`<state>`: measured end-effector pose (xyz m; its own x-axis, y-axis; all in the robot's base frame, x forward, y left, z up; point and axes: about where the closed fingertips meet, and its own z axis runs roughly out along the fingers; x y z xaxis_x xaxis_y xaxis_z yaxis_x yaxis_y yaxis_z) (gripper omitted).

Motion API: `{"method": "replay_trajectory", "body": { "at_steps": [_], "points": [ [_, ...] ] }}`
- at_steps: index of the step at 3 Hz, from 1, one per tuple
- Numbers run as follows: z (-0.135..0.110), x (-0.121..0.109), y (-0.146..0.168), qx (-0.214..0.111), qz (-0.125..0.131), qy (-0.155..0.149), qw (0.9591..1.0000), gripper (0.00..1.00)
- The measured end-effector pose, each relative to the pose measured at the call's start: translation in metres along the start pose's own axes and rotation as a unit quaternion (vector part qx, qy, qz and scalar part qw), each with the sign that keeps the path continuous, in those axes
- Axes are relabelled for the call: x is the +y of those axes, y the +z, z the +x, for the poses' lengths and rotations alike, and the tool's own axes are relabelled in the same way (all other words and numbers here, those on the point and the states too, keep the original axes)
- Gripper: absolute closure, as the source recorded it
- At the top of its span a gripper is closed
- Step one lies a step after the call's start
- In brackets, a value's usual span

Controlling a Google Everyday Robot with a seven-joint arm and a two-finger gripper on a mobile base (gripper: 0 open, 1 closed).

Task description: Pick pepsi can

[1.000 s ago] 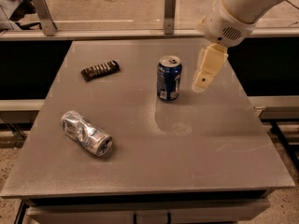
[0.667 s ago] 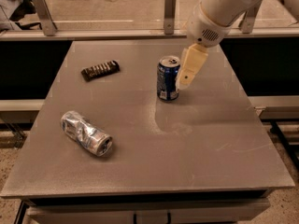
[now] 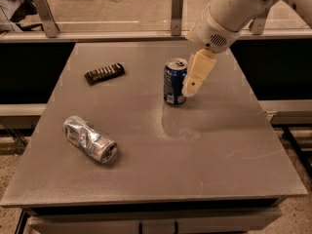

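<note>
No brand name or other writing could be read on anything. The pepsi can [image 3: 175, 82] was seen as a dark blue cylinder with a silver top and a small white patch near its base, too small for any lettering to be made out. It was stood upright on the grey bench [image 3: 195, 155], just off the bench's centre toward 12 o'clock. The end effector [image 3: 192, 84] was held at the can's 3 o'clock, its cream tip laid against or just beside the can's right wall; contact could not be confirmed, and whether it was open or closed could not be told. Nothing was seen to be lifted by it. A flat dark snack bar [image 3: 104, 73] was found at about 9 o'clock from the can, and a crushed silver-and-blue can [image 3: 90, 139] lay on its side at about 8 o'clock, well apart. Compared with a second before, the end effector had been brought in from a clear gap at the can's 3 o'clock, while the three objects had been left unmoved.
</note>
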<state>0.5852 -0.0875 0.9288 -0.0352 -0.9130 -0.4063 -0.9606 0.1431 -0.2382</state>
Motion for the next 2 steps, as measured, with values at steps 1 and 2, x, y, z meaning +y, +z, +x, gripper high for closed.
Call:
{"method": "replay_trajectory", "body": {
  "at_steps": [1,2],
  "points": [
    [-0.001,0.008,0.01,-0.001,-0.018,0.002,0.9998,0.0],
    [-0.003,0.011,0.021,0.002,-0.025,0.011,0.9996,0.0]
  ]
}}
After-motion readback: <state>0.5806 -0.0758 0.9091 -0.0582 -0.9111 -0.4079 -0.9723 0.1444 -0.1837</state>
